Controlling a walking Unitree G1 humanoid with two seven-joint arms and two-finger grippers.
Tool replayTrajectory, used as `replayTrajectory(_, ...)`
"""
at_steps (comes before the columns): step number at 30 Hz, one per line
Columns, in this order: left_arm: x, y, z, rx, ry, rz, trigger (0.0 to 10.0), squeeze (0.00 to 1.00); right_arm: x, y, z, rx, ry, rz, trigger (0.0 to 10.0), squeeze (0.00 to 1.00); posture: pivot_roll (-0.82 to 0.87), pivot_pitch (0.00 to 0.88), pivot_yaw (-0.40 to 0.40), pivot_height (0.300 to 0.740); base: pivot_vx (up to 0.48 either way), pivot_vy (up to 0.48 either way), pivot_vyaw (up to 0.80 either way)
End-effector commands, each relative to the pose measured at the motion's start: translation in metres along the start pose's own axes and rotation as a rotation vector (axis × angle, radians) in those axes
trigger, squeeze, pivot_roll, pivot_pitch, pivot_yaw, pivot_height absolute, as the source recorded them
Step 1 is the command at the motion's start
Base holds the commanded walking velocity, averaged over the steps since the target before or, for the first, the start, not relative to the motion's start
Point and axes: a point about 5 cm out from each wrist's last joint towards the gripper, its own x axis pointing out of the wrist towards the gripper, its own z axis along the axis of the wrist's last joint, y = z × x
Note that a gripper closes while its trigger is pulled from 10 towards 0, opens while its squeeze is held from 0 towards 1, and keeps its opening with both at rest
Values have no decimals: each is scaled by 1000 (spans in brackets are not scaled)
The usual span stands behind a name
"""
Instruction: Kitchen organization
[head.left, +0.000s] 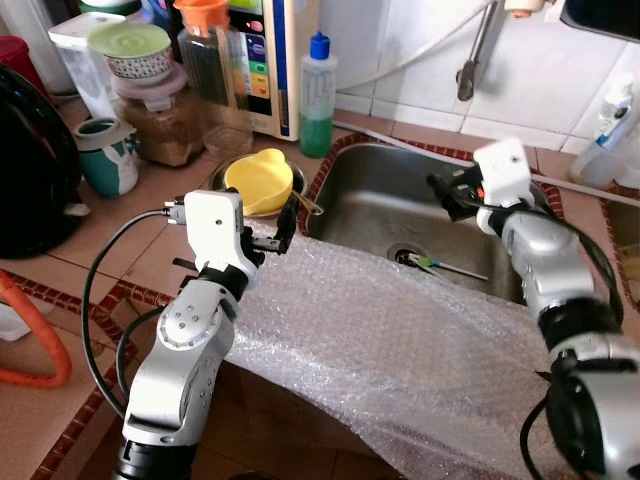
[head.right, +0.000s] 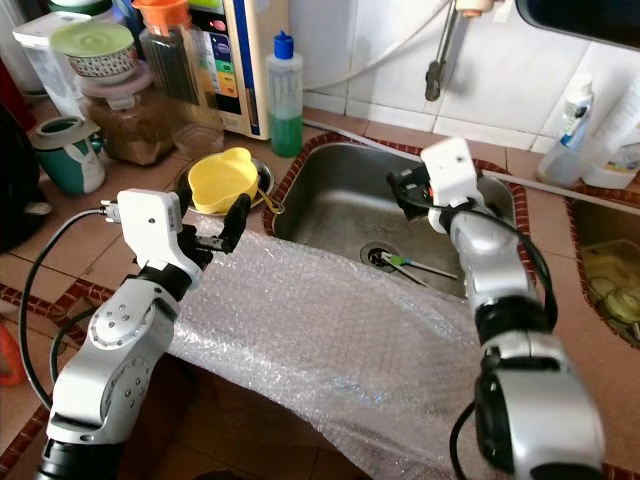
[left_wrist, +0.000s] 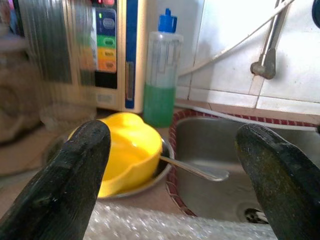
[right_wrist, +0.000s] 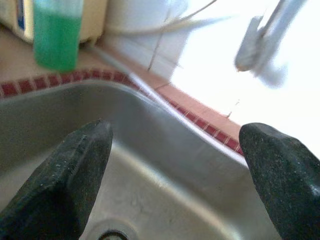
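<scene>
A yellow bowl (head.left: 260, 178) sits in a shallow metal dish left of the steel sink (head.left: 372, 205), with a spoon (left_wrist: 195, 171) poking out toward the basin. A sheet of bubble wrap (head.left: 400, 340) drapes over the counter front and the sink's near rim. My left gripper (head.left: 275, 235) hovers open just above the wrap's left edge, facing the bowl (left_wrist: 125, 150). My right gripper (head.left: 445, 195) hangs open over the sink's right half, holding nothing. A green-handled utensil (head.left: 440, 265) lies by the drain.
A green soap bottle (head.left: 318, 95) stands behind the sink beside a white appliance (head.left: 265, 60). Jars and a teal mug (head.left: 105, 155) crowd the back left, with a black appliance (head.left: 30, 170) at far left. A tap (head.left: 475, 55) hangs above; a spray bottle (head.left: 605, 130) stands at right.
</scene>
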Motion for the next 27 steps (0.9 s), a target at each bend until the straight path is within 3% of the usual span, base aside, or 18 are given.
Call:
replayTrajectory(1, 2, -4, 4, 33, -25, -16, 10000, 0, -6, -5, 10, 27, -55, -70, 10000, 0, 29, 62, 13, 740, 0, 0, 0)
replayTrajectory(6, 3, -3, 3, 53, -32, -18, 10000, 0, -21, -9, 14, 57, -92, -162, 10000, 0, 10, 60, 29, 740, 0, 0, 0)
replayTrajectory(8, 3, 0, 2, 61, -32, -11, 10000, 0, -35, -14, 24, 75, -127, -228, 10000, 0, -3, 61, 39, 740, 0, 0, 0)
replayTrajectory(12, 3, 0, 1, 67, -32, -14, 10000, 0, -46, -11, 29, 89, -133, -233, 10000, 0, -13, 62, 45, 740, 0, 0, 0)
replayTrajectory(19, 4, 2, 1, 72, -38, -5, 10000, 0, -54, 1, 35, 116, -100, -208, 10000, 0, -16, 64, 43, 740, 0, 0, 0)
replayTrajectory(27, 4, 2, 1, 72, -38, -5, 10000, 0, -54, 1, 35, 116, -100, -208, 10000, 0, -16, 64, 43, 740, 0, 0, 0)
